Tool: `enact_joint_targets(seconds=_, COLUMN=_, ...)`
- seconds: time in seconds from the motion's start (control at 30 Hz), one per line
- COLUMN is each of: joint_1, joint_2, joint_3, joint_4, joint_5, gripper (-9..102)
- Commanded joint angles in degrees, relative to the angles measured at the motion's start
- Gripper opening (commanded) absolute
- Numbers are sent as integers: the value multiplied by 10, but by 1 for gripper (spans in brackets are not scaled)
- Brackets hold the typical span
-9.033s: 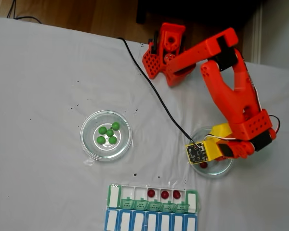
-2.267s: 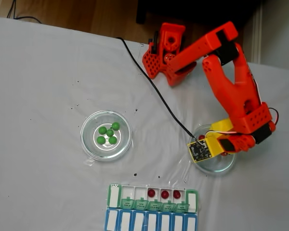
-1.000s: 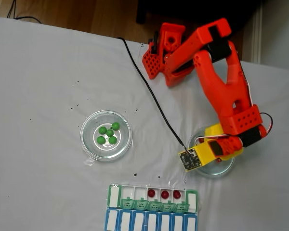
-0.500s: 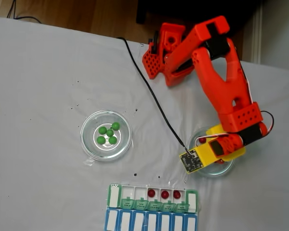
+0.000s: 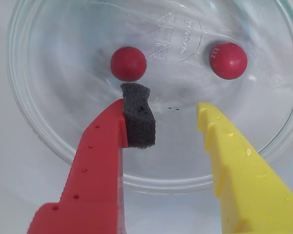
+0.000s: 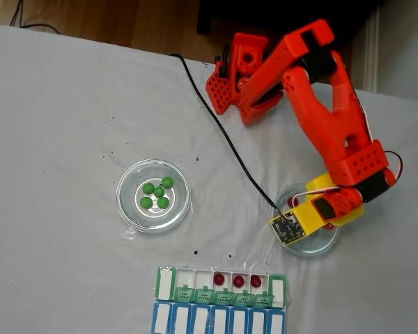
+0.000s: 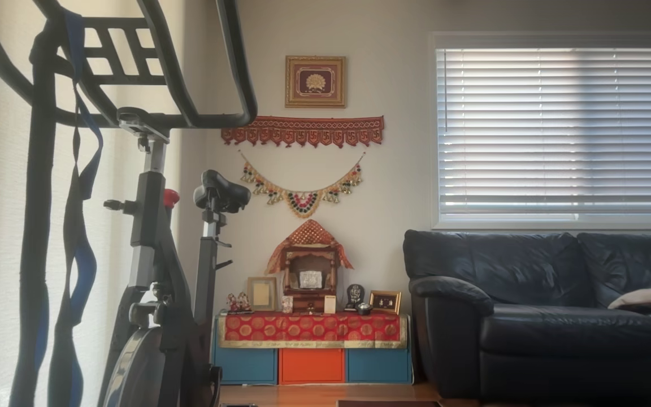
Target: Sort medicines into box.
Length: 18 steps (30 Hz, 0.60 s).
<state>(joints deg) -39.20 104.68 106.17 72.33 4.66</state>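
Observation:
In the wrist view my gripper (image 5: pixel 171 105) is open. Its red finger with a dark foam pad (image 5: pixel 138 117) stands left and its yellow finger (image 5: pixel 219 141) right, low over a clear glass dish (image 5: pixel 44 131). Two dark red medicines (image 5: pixel 129 63) (image 5: pixel 228 59) lie in the dish just beyond the fingertips; nothing is between the fingers. In the fixed view my gripper (image 6: pixel 313 221) hangs over the right dish (image 6: pixel 327 245). Several green medicines (image 6: pixel 157 193) lie in the left dish (image 6: pixel 125 209). The green-lidded box (image 6: pixel 219 296) holds three red medicines (image 6: pixel 238 280).
A blue-lidded organizer row (image 6: pixel 219 321) lies against the box at the table's near edge. A black cable (image 6: pixel 223 132) runs across the white cloth to the wrist camera. The arm's base (image 6: pixel 237 76) stands at the far edge.
Over the last second the gripper swung slightly back to the right over the right dish. The balls in the left dish and in the box have not moved.

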Motion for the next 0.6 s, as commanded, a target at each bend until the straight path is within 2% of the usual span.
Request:
enact_joint_targets(seconds=0.0, joint_1=-4, joint_2=16, joint_3=-7, joint_4=-15, joint_5=2, gripper=17)
enact_joint_targets(seconds=0.57, joint_1=19, joint_2=73, joint_3=18, joint_4=-67, joint_5=6, gripper=22)
